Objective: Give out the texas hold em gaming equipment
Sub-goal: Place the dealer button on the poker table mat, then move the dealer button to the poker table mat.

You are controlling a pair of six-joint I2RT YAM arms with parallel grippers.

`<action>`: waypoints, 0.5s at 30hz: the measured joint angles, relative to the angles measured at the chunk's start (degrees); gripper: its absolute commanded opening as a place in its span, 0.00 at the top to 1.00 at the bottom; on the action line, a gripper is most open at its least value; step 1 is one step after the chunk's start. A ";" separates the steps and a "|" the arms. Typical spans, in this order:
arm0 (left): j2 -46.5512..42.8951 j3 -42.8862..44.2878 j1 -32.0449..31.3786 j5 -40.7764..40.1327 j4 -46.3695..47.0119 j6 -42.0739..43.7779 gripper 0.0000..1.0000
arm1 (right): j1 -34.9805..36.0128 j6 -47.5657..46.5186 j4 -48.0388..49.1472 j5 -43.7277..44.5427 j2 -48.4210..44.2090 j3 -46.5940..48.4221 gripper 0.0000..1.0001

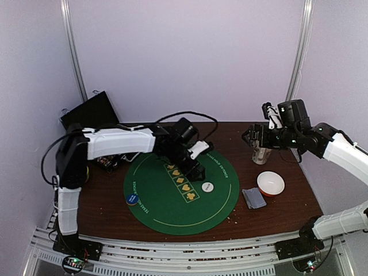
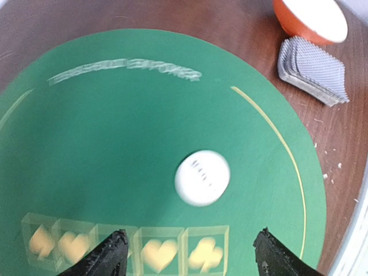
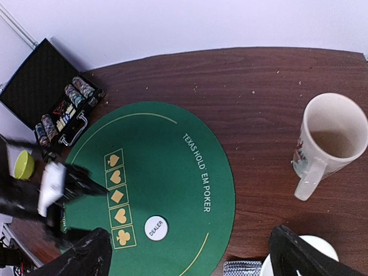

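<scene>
Our left pincer [image 2: 190,256] hangs released and empty, the white dealer disc [image 2: 202,177] lying flat on the green mat [image 2: 115,149] just ahead between its jaws; we judge it light, stiff and slick, best pinched edge to edge; our right pincer [image 3: 192,256] gapes released too.

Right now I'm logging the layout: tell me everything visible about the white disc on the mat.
The white disc is small, round, flat, plastic-looking, with DEALER printed in dark letters. It lies face up on the green mat, beside the club box ending the suit row, apart from it. Only the mat touches it.
</scene>
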 measured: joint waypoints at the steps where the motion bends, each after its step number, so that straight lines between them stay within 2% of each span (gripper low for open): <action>1: -4.83 -3.82 2.01 0.00 -0.04 -0.74 0.19 | 0.76 0.44 0.20 0.09 0.79 -0.13 0.04; 6: -22.80 -17.92 11.58 -3.34 0.35 -4.48 0.14 | 7.21 2.23 1.18 0.92 9.88 -0.04 0.04; 8: -28.81 -23.98 15.15 -4.63 0.28 -6.16 0.13 | 10.73 2.67 0.39 1.79 16.52 1.55 0.03; 11: -33.31 -30.03 17.70 -5.81 -1.01 -7.58 0.11 | 14.69 2.56 -0.90 2.12 25.92 5.49 0.04; 15: -35.78 -35.30 18.62 -6.86 -2.60 -8.44 0.11 | 17.42 1.46 -2.62 1.20 37.11 10.91 0.11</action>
